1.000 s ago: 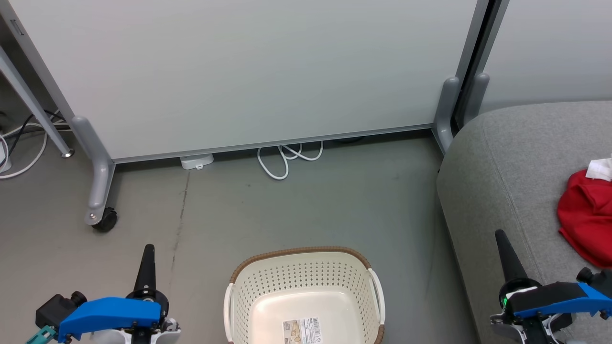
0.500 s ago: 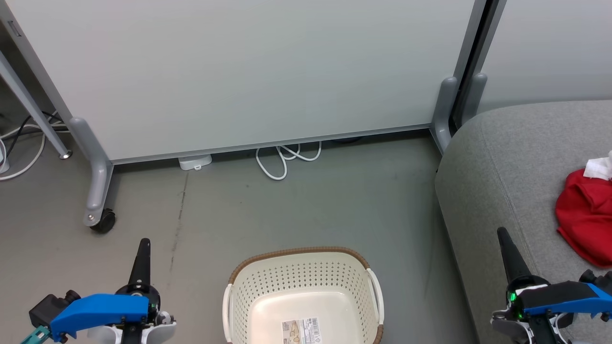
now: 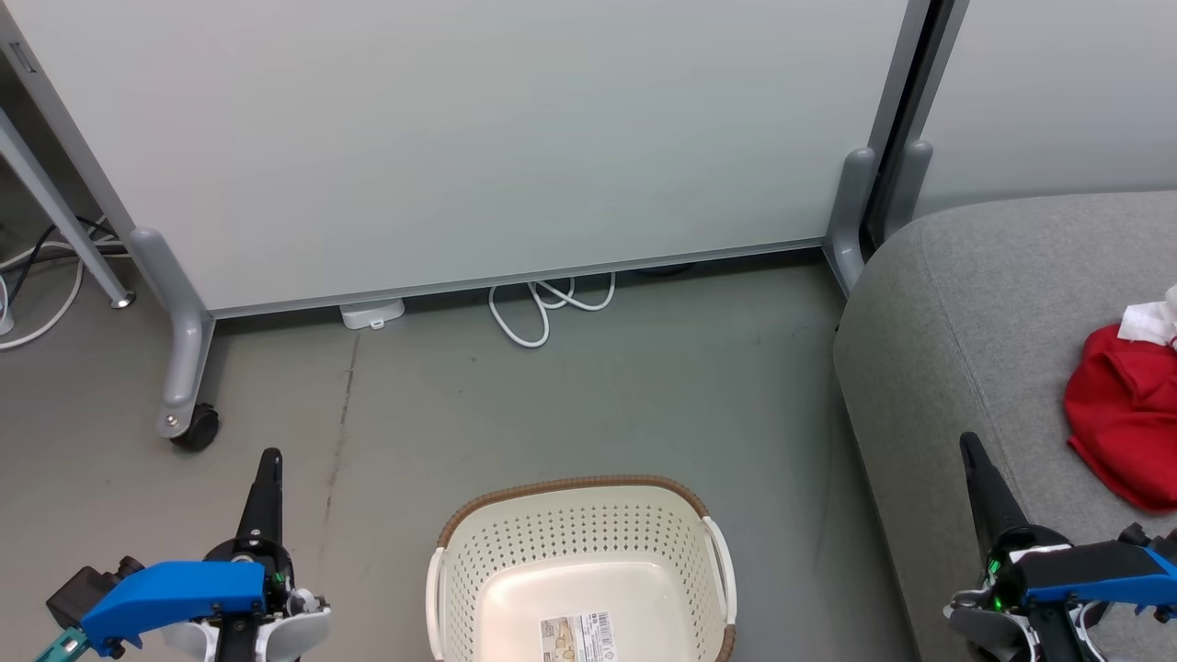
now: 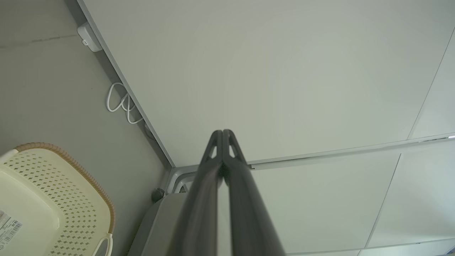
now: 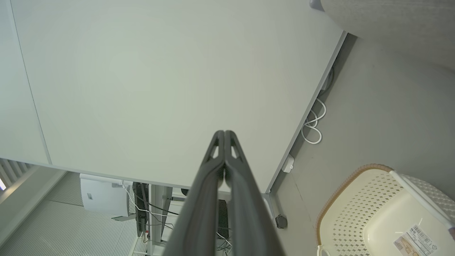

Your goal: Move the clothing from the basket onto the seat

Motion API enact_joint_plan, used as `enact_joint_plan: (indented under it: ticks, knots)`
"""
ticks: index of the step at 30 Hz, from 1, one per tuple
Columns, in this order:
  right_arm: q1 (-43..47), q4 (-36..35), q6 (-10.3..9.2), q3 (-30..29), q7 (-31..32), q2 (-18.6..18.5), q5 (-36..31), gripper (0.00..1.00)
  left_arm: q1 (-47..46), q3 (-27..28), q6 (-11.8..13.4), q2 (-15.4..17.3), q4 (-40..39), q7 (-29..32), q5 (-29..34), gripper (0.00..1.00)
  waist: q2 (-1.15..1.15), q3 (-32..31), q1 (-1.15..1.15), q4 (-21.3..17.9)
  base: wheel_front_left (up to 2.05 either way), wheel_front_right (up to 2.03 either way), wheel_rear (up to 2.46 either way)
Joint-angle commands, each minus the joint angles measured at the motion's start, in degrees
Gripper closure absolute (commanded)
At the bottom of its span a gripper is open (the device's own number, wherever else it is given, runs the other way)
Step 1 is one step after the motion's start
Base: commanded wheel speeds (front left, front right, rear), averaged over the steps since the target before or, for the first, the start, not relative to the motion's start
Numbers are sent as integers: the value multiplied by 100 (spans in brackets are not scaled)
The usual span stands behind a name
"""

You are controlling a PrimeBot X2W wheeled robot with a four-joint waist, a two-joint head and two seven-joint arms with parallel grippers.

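The cream basket (image 3: 581, 529) with its brown rim stands on the floor at the bottom centre, holding just a label (image 3: 577, 639); it also shows in the left wrist view (image 4: 67, 199) and the right wrist view (image 5: 359, 206). Red clothing (image 3: 1122, 418) with a bit of white trim lies on the grey seat (image 3: 975, 303) at the right edge. My left gripper (image 3: 269, 457) is shut and holds nothing, low at the left of the basket; its fingertips (image 4: 223, 132) are pressed together. My right gripper (image 3: 967, 439) is shut too, over the seat's front, left of the clothing; its tips (image 5: 224, 132) meet.
A pale partition panel (image 3: 478, 138) on grey wheeled legs (image 3: 188, 368) closes off the back. A white cable loop (image 3: 542, 308) and a small white box (image 3: 372, 313) lie at its foot. More cables lie at the far left (image 3: 37, 285). Grey floor surrounds the basket.
The head view has shifted slightly, so everything sits a little further left. Both grippers have risen slightly in the picture and stay shut.
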Motion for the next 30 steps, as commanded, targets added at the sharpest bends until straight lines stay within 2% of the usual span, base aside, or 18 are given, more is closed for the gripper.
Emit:
enact_joint_plan:
  ticks: [1, 30]
  knots:
    - [-79, -57, 2, -14, 14, -24, 136, 100, -110, 51, -16, 5, -63, 32, -84, 100, 0, 0, -1, -2, 0, 0, 0]
    - [-86, -134, 2, -64, 226, -27, 1395, 100, -139, 293, -20, -65, -254, 341, -1026, 100, 0, -10, -1, -58, 0, 0, 0]
